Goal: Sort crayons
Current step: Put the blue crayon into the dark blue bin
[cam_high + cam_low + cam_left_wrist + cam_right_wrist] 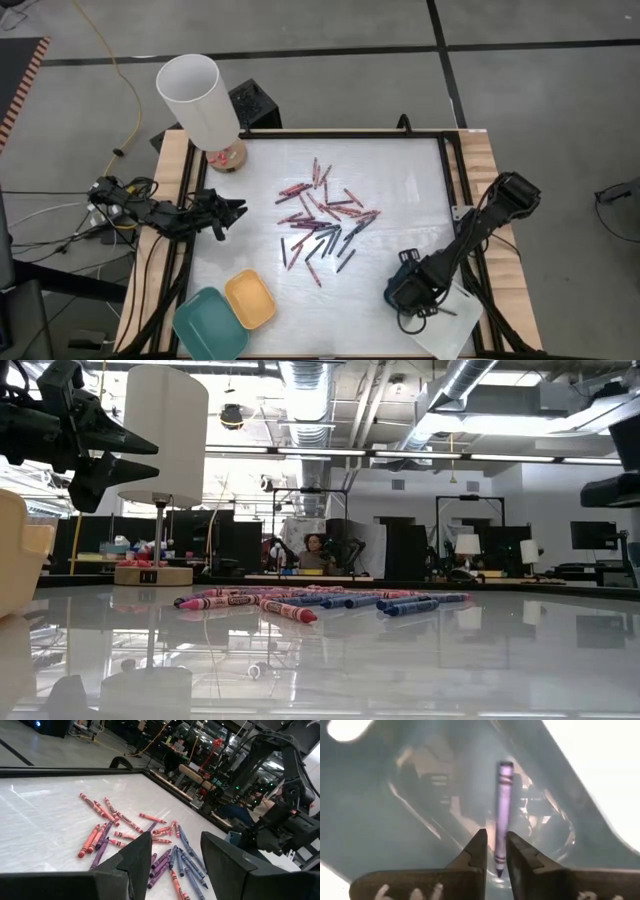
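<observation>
Hovering low at the table's near right corner, the right gripper [495, 862] is empty and slightly open above a purple crayon [503, 810] lying in a tray. The remaining crayons [322, 222] are lying mid-table, where the left gripper [232, 212] is waiting released, slightly nearer them.

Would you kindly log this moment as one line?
right pincer: empty, slightly open, over purple crayon in tray | left pincer: open, above table | crayon pile: mid-table
</observation>
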Controlling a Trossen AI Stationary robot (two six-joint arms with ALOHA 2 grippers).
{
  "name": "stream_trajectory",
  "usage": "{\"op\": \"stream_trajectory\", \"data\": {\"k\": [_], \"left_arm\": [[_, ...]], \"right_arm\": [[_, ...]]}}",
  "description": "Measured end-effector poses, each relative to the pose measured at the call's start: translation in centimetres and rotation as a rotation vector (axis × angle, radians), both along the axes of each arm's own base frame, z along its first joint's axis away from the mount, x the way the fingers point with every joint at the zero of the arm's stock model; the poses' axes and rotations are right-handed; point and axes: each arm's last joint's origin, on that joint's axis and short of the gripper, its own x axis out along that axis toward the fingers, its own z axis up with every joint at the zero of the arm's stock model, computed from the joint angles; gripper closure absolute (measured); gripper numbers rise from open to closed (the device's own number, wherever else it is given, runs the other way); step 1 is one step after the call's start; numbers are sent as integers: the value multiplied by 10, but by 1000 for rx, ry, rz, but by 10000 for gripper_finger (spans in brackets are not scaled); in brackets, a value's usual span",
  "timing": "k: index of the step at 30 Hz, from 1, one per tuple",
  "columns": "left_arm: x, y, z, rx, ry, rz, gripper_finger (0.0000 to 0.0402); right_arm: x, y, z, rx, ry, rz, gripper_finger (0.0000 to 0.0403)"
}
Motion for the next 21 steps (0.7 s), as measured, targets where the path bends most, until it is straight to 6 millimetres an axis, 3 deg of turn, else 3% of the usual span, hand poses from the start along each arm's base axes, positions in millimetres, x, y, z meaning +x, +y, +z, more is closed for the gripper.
{"op": "stream_trajectory", "data": {"k": [13,21], "left_arm": [[0,0,0,-9,-4,-1,241],[0,0,0,-10,-4,-1,241]], "right_arm": [[29,-5,58,76,21,-114,337],[57,-17,93,94,-145,-97,337]]}}
